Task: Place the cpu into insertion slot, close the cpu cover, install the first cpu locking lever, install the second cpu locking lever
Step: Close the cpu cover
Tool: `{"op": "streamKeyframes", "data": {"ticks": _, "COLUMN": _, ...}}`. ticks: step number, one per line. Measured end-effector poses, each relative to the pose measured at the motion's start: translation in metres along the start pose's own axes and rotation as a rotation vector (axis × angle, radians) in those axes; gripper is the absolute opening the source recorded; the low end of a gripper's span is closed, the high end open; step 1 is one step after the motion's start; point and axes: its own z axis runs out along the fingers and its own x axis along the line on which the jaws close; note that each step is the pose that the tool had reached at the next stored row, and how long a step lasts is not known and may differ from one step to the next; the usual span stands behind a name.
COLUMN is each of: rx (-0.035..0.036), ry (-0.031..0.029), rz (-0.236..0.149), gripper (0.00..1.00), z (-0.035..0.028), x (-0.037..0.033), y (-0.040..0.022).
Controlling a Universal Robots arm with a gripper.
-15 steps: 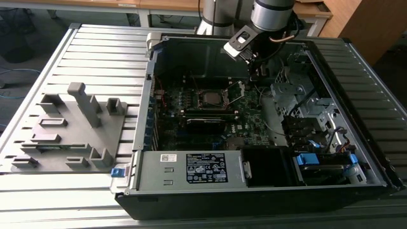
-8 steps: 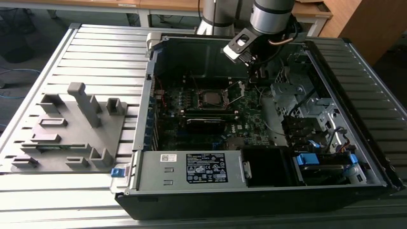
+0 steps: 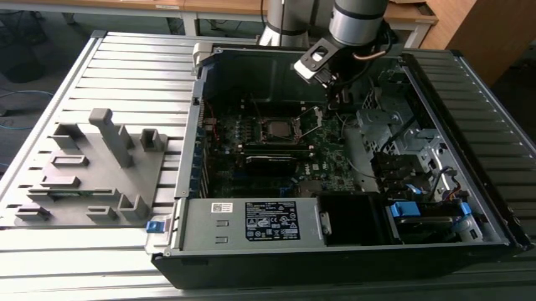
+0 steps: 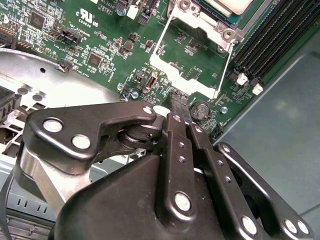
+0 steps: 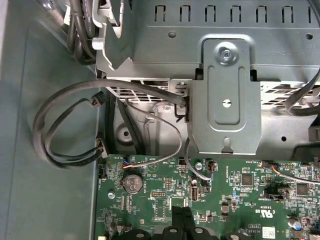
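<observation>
Assembly scene: at the exterior view's left, a grey parts fixture (image 3: 92, 169) sits on the slatted desk (image 3: 125, 56), and beside it stands the open computer case (image 3: 335, 269). Moving right, we find the cpu (image 3: 279, 129) lying flat in the insertion slot (image 3: 262, 120) at the middle of the green motherboard (image 3: 331, 147). Its dull silvery face is up and square to the socket frame.

Just to the right of the slot, the cpu cover (image 3: 312, 122) is swung open. It is a thin silvery frame with a large window through which the board shows. In the second wrist view its broad free edge points toward the tool (image 4: 178, 102).

Further right in the exterior view, the tool hangs from the arm (image 3: 356, 19) above the board. In the second wrist view its black fingers (image 4: 175, 135) are clenched together. Their tips meet right at the cover's free edge, beside a coin battery (image 4: 200, 109). We cannot tell whether they pinch that edge or merely touch it.

We judge the step in hand to be closing the cover. Doing it well calls for a slow swing about the hinge. The frame should stay level so the window settles around the chip rather than on it, without nudging the cpu.
</observation>
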Motion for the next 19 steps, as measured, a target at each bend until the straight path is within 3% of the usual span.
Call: {"op": "streamKeyframes", "data": {"ticks": 19, "rx": 0.0, "ry": -0.0001, "rz": 0.0, "gripper": 0.1, "z": 0.0046, "x": 0.0, "y": -0.0005}}
